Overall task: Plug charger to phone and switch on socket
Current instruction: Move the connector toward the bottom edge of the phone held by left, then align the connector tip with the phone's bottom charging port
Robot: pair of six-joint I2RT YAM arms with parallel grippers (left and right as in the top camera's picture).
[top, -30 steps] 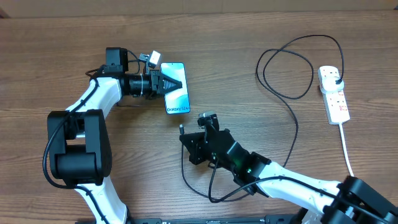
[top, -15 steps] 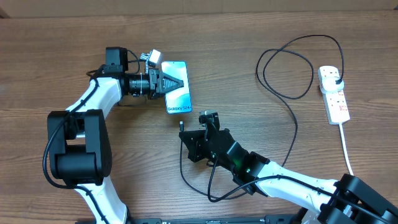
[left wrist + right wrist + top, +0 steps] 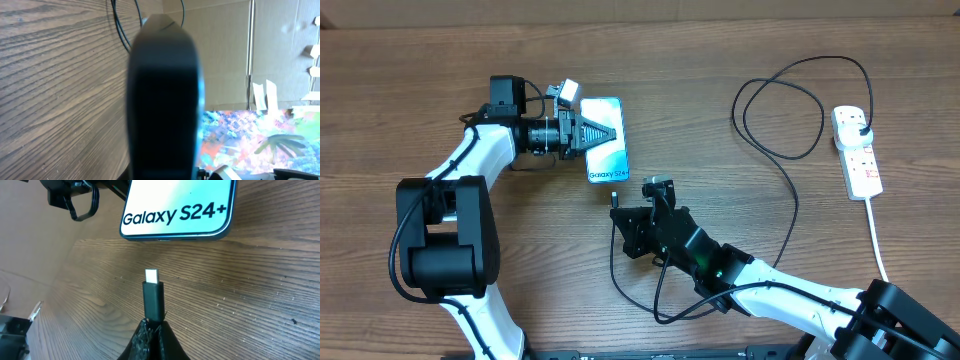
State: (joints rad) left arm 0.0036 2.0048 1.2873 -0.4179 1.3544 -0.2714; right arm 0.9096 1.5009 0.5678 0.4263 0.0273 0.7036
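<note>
Since a second ago the phone (image 3: 607,160) has swung slightly, its lettered end turning a little more towards the right claw (image 3: 658,187), and that claw has edged closer to it.

Nearest that lettered end is the one connector tip (image 3: 152,276) of the charger (image 3: 794,200). It is a short black body with a pale metal tongue. The right claw is shut on it, fingers together around its base, and the tongue points at the phone's end edge. It is just short of the edge and does not touch it.

There is one phone, a small rectangle with a bright light-blue screen, a dark rim and "Galaxy S24+" printed across the near end. The left claw (image 3: 617,133) is clamped over its other half, with dark fingers lying across the screen. In the left wrist view only a blurred dark shape with a blue edge shows.

There is one charger, a thin black cable. From the connector it drops away from the phone, curls back under the right arm, then runs far out across the wooden worktop (image 3: 720,60) and makes one wide loop.

Farthest from the phone lies the one socket (image 3: 860,165), a narrow white strip with red markings and a white cord (image 3: 878,240). The charger's white plug (image 3: 861,124) sits in its far end.
</note>
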